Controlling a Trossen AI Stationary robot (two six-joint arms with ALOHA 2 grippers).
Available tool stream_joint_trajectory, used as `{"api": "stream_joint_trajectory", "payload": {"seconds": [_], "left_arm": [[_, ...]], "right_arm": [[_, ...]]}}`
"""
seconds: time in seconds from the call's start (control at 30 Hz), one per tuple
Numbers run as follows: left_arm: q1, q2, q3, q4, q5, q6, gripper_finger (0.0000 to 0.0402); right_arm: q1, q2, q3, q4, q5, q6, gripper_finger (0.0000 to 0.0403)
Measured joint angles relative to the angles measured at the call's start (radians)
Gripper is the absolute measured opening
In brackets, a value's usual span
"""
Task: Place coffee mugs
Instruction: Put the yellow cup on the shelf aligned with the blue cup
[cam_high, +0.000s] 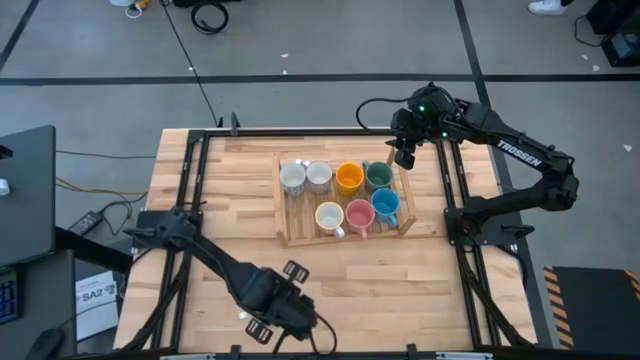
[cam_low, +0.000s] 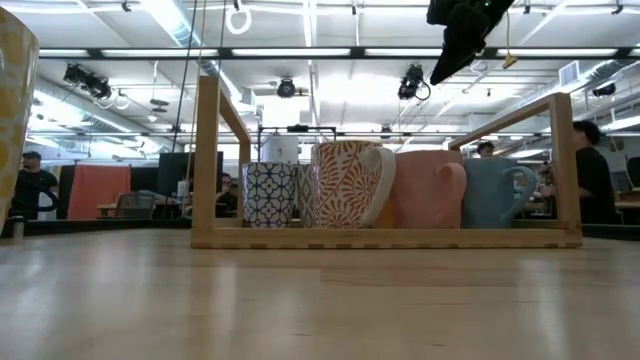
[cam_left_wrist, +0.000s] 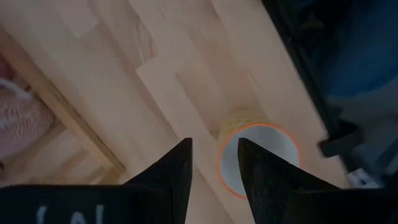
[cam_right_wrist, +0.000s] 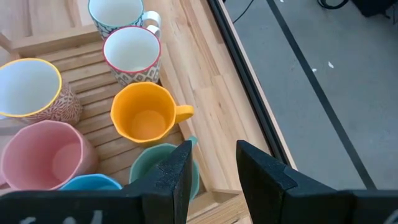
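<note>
Seven mugs stand upright in the slatted wooden tray (cam_high: 283, 200): two whitish-grey (cam_high: 292, 177) (cam_high: 318, 175), orange (cam_high: 348, 178), dark green (cam_high: 378, 176), cream (cam_high: 330, 216), pink (cam_high: 359, 213) and blue (cam_high: 385, 205). Another mug, yellow-patterned with an orange rim (cam_left_wrist: 273, 140), stands by the table's near edge and looms at the low view's left (cam_low: 12, 110). My left gripper (cam_left_wrist: 214, 155) is open over it, one finger over its mouth and one outside the rim. My right gripper (cam_right_wrist: 213, 162) hangs open and empty above the dark green mug (cam_right_wrist: 155, 165), at the tray's far right corner (cam_high: 405, 157).
The tray (cam_low: 385, 238) has raised wooden end frames on its left and right sides. Dark metal rails run along the table's left and right sides (cam_high: 462, 190). Bare wood lies left of the tray and between it and the near edge. People stand in the room beyond.
</note>
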Motion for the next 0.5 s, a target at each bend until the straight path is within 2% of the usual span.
{"api": "stream_joint_trajectory", "payload": {"seconds": [0.23, 0.5], "left_arm": [[0.000, 0.066, 0.000, -0.001, 0.002, 0.166, 0.0135], [-0.001, 0.114, -0.005, -0.001, 0.018, 0.254, 0.0135]], "right_arm": [[0.000, 0.000, 0.000, 0.000, 0.000, 0.000, 0.0131], [0.000, 0.000, 0.000, 0.000, 0.000, 0.000, 0.0131]]}}
